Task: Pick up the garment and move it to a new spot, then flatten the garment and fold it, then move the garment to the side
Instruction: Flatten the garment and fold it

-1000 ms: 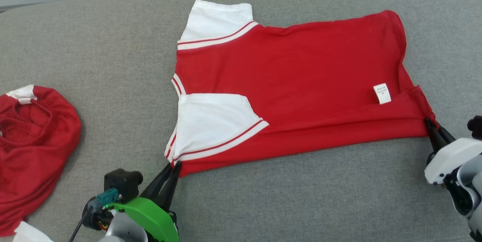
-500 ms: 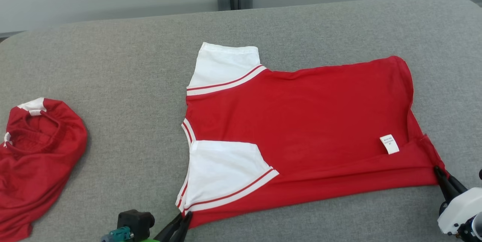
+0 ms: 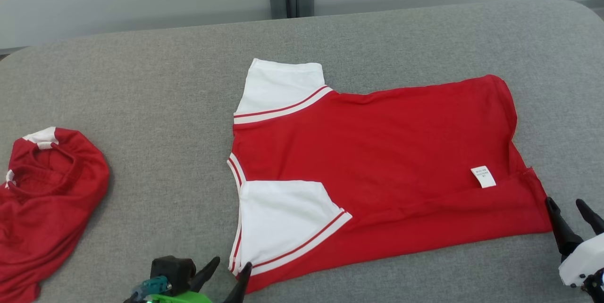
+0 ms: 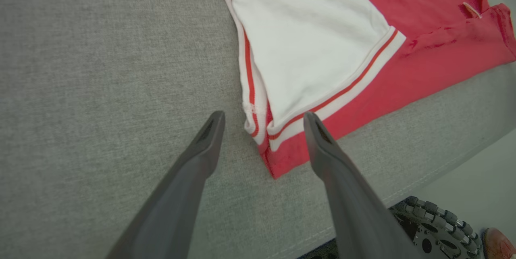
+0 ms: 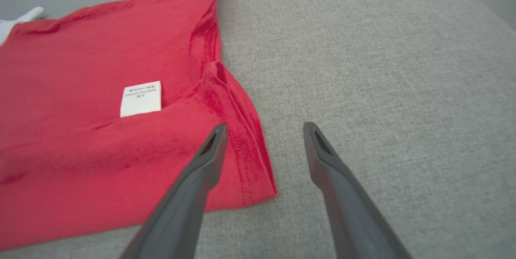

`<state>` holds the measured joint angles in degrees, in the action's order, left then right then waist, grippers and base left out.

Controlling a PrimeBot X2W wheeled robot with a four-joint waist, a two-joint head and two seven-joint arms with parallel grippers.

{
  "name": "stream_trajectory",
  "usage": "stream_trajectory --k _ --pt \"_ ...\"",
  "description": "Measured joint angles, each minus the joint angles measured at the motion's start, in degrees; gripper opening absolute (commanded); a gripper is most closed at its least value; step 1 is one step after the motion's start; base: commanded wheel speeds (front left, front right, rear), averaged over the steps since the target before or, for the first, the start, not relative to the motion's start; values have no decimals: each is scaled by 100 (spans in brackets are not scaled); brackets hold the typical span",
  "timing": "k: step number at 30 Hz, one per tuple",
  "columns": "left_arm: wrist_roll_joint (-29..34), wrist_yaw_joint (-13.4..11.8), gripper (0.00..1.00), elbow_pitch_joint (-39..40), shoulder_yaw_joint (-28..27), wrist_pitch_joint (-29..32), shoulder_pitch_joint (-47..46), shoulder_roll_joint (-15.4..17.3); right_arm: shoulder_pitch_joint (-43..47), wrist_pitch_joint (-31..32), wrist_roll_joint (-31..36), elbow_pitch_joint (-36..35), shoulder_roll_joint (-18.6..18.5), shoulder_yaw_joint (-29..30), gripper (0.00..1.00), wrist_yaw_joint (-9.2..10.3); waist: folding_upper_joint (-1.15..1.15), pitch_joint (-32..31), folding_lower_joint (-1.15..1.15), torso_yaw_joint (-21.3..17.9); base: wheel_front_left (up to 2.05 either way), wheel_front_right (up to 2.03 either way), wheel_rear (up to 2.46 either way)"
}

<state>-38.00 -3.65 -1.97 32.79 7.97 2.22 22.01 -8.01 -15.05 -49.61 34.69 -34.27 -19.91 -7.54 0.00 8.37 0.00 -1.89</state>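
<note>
Grey cushion (image 3: 141,105), garment (image 3: 377,152) flat, left gripper (image 3: 232,263), right gripper (image 3: 564,201) both just released

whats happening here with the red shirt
A two-armed robot is partway through folding a red and white T-shirt on a grey padded surface. The shirt lies flat, sleeves to the robot's left, its near long edge folded over. The left gripper sits at the near sleeve corner and the right gripper at the near hem corner, both with jaws open and holding nothing. A second red garment lies crumpled off to the left.
</note>
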Motion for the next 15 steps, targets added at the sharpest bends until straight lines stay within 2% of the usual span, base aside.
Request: stream_trajectory --k 4,9,11,12,15 --pt "31 -137 100 547 -210 -52 -151 67 95 0 272 -314 65 356 100 0 0 -13 0 -46 0 0 0" --pt "338 -203 100 1090 -568 319 -1380 434 135 0 598 -642 245 650 100 0 0 128 0 -40 0 0 0" --pt "360 -109 100 1043 -658 559 -2048 485 79 2 730 -754 318 704 100 0 0 236 0 -39 0 0 0" --pt "377 96 100 775 -658 894 -2852 503 -70 34 845 -904 350 761 100 0 0 384 0 -49 0 0 0" --pt "307 481 100 176 -553 1506 -3961 499 -327 118 969 -1095 410 805 100 1 0 631 0 -85 0 0 0"
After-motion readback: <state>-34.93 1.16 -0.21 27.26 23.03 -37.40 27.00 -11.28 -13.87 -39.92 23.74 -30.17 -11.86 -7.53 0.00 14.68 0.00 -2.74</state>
